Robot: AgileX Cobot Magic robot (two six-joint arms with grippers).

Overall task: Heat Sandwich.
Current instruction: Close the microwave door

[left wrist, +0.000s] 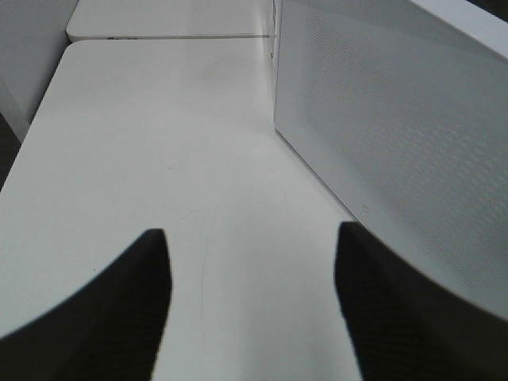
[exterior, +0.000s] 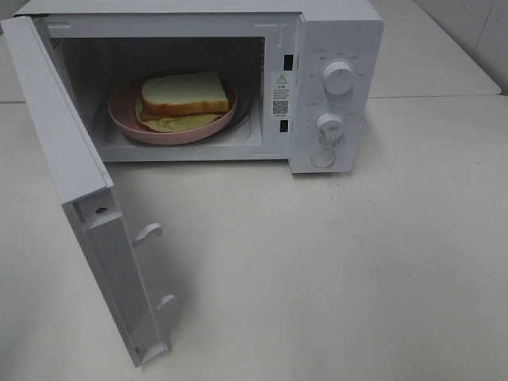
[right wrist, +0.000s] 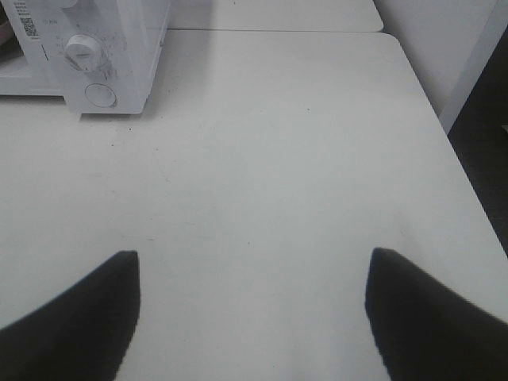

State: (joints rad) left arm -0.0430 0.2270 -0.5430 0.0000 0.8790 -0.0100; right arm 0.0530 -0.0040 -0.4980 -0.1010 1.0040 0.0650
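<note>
The sandwich (exterior: 184, 94) lies on the pink plate (exterior: 127, 119) inside the microwave (exterior: 333, 48), which stands along the desk's (exterior: 333, 270) far edge, so loading looks done. The door (exterior: 79, 182) hangs wide toward the near left corner; shutting it seems the step in hand. The left jaws stand apart with only bare desk between them, close beside the door's outer face, probably placed to push it. The right jaws are spread and empty over the desk's right side, well short of the knobs (exterior: 329, 125), likely waiting to set the timer.
</note>
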